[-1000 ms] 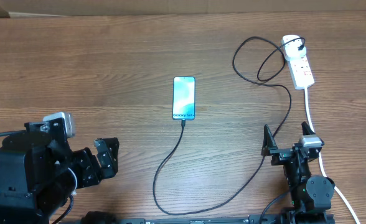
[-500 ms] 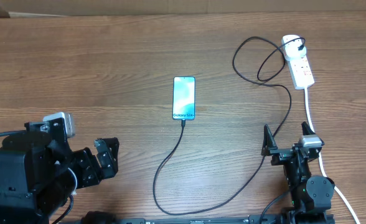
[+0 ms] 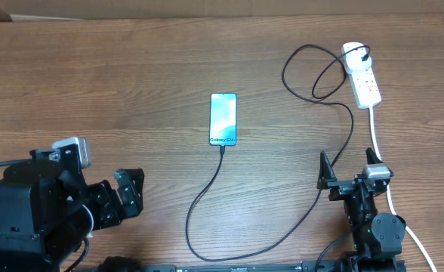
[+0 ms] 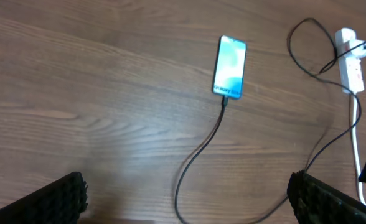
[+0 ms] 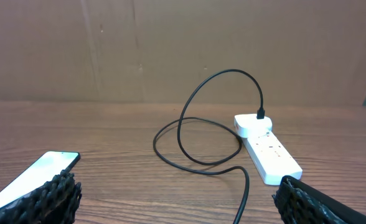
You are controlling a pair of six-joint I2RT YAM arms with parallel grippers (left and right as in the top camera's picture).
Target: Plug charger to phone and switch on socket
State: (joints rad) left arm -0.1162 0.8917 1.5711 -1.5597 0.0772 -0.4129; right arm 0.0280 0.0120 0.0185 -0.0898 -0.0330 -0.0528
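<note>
At table centre, slim rectangular smartphone with light blue screen [image 3: 223, 119] lies flat. Thin black charger cable [image 3: 221, 153] appears seated in its near short edge, other end plugged into small white power strip [image 3: 363, 77] far right. Left gripper [image 3: 129, 190], right gripper [image 3: 347, 163] both spread wide, empty, well apart from everything. Judged: plugging done, switch state unreadable. Next: left arm moves in toward phone, right arm stays still.

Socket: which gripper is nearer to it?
Right. The right gripper sits open directly below the socket on the overhead view's right side; the left gripper, also open, is far off at lower left.
</note>
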